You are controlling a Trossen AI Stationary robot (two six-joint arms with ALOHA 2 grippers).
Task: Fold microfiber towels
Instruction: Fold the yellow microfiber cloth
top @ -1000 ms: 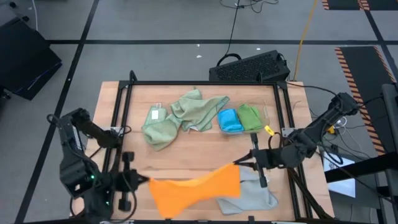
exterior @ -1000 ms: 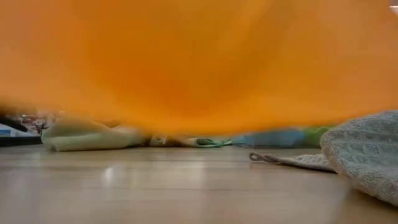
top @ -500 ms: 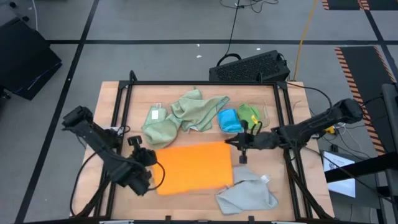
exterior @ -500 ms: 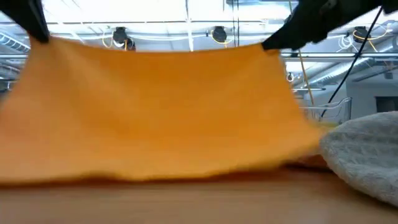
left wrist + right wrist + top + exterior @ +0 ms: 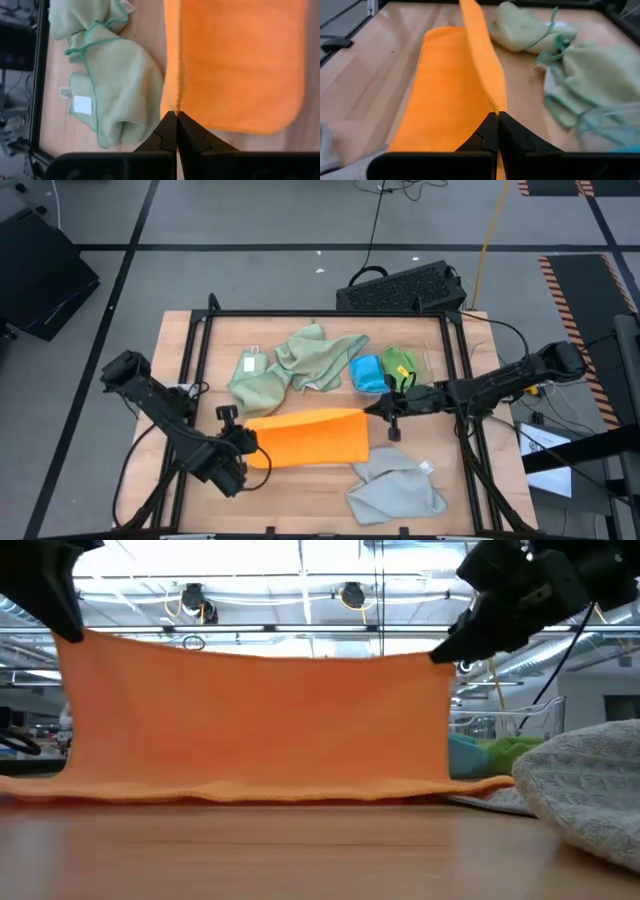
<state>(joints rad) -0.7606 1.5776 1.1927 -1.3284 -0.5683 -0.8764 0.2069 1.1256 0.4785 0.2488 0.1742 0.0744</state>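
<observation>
The orange towel [image 5: 310, 440] stands like a sheet between my two grippers. Its top edge [image 5: 250, 648] is stretched in the air and its lower part [image 5: 250, 795] lies on the table. My left gripper [image 5: 246, 437] is shut on the towel's left top corner, my right gripper [image 5: 371, 412] on its right top corner. Two pale green towels [image 5: 262, 387] [image 5: 322, 357] lie crumpled at the far side. A blue towel [image 5: 369, 373] and a bright green one [image 5: 402, 367] lie folded far right. A grey towel [image 5: 398, 488] is bunched near the front. My left gripper pinches the orange towel's left top corner [image 5: 173, 106] between its two fingers, slanting down from the near left. The corner is lifted; the towel hangs below it, its lower edge on the table. My right gripper pinches the towel's right top corner [image 5: 493, 107] between its two fingers, coming nearly level from the table's right. The top edge runs taut across to the other gripper.
A black frame [image 5: 320, 314] runs round the wooden table. A clear shallow tray [image 5: 425, 365] holds the blue and green towels at far right. A black case lies beyond the far edge. Bare wood shows at the near left [image 5: 300, 500].
Both grippers have come down and gone toward the far edge, still shut on the orange towel. The towel hung stretched between the grippers in the air at the near edge. It has spread out, and its lower part now lies on the table with the top edge stretched.
</observation>
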